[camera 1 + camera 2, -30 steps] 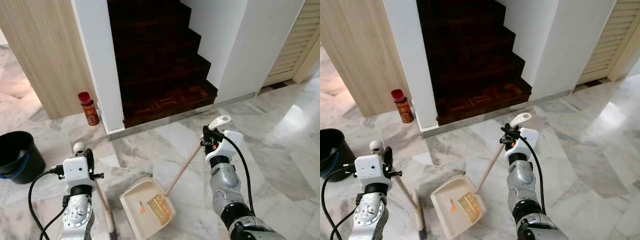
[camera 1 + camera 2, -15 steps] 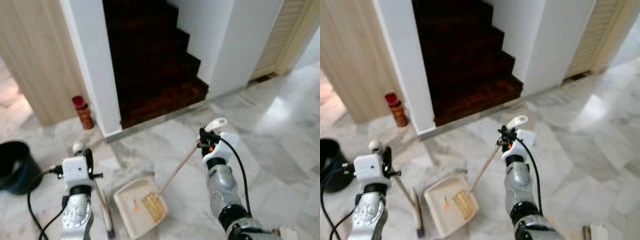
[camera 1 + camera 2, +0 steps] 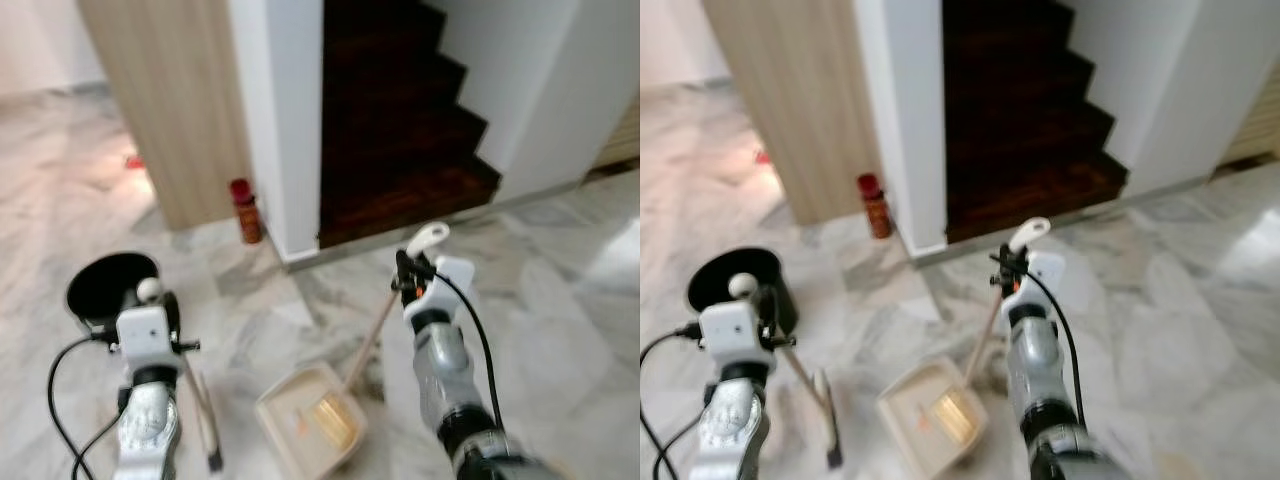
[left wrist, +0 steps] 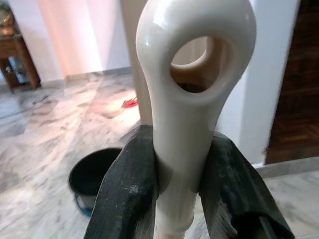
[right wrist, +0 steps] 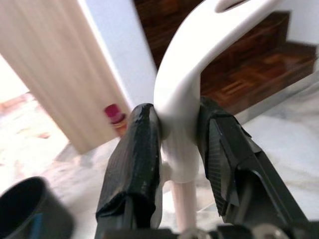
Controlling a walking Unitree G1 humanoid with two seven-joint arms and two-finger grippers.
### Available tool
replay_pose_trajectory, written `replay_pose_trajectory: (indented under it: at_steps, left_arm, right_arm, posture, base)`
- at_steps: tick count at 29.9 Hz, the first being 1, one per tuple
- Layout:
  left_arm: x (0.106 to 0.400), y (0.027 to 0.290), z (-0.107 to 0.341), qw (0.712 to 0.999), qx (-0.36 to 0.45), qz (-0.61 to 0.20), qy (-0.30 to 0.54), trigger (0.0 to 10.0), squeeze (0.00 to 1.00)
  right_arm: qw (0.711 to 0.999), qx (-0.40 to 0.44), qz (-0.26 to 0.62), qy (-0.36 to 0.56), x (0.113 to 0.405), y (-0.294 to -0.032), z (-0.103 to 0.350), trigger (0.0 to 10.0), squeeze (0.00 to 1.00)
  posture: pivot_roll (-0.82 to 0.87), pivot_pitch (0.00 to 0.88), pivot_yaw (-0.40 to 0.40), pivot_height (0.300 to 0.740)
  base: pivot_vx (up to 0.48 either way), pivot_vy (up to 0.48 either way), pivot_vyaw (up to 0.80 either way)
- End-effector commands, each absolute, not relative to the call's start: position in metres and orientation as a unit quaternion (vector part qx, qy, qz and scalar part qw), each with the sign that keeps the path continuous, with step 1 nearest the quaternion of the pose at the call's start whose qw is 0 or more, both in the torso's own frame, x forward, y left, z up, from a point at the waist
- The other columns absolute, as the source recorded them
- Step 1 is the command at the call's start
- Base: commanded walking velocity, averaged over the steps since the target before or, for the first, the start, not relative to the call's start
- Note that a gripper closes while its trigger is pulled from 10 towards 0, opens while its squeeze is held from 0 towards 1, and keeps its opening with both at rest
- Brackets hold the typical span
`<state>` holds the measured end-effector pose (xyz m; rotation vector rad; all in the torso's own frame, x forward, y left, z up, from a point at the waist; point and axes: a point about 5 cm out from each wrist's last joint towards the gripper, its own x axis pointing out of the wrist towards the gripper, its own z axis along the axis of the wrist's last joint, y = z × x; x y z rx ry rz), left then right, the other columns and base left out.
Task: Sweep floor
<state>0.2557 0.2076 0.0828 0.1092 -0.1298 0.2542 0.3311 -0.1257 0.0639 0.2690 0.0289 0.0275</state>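
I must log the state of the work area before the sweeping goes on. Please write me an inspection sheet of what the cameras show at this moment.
Surface: grey-veined white marble floor, glossy.
Job's things: cream plastic dustpan on the floor, yellowish debris inside; thin broom with a cream loop handle.
Clutter: black round bucket; small red canister at the wall foot.
Grippers: left gripper shut on the broom handle; right gripper shut on the white dustpan handle.
Cables: black cable along the right arm; another loops by the left arm.
Surroundings: dark wooden staircase, white wall, light wood panel.
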Motion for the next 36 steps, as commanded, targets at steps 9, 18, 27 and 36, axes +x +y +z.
replay_pose_trajectory:
  at_steps: [9,18,27,36]
  left_arm:
    - [0.261,0.2065,0.0962,0.987,0.059,0.118,-0.093,10.0,0.0]
    - [0.2614,0.2062,0.0973,0.987,0.059,0.119,-0.093,10.0,0.0]
    - [0.2613,0.206,0.0974,0.987,0.059,0.12,-0.093,10.0,0.0]
    - [0.2613,0.206,0.0972,0.986,0.058,0.122,-0.093,10.0,0.0]
  right_arm:
    - [0.99,0.136,0.017,-0.021,0.3407,-0.1259,0.0817,10.0,0.0]
    - [0.99,0.137,0.02,-0.016,0.3409,-0.1251,0.0809,10.0,0.0]
    - [0.99,0.137,0.022,-0.014,0.3411,-0.124,0.0807,10.0,0.0]
    - [0.99,0.137,0.027,-0.013,0.342,-0.1211,0.0821,10.0,0.0]
  posture:
    - [0.12,0.0,-0.012,0.74]
    - [0.12,0.0,-0.015,0.74]
    - [0.12,0.0,-0.019,0.74]
    - [0.12,0.0,-0.024,0.74]
  base:
    - [0.0,0.462,0.0]
    - [0.0,0.459,0.0]
    - [0.0,0.461,0.0]
    - [0.0,0.461,0.0]
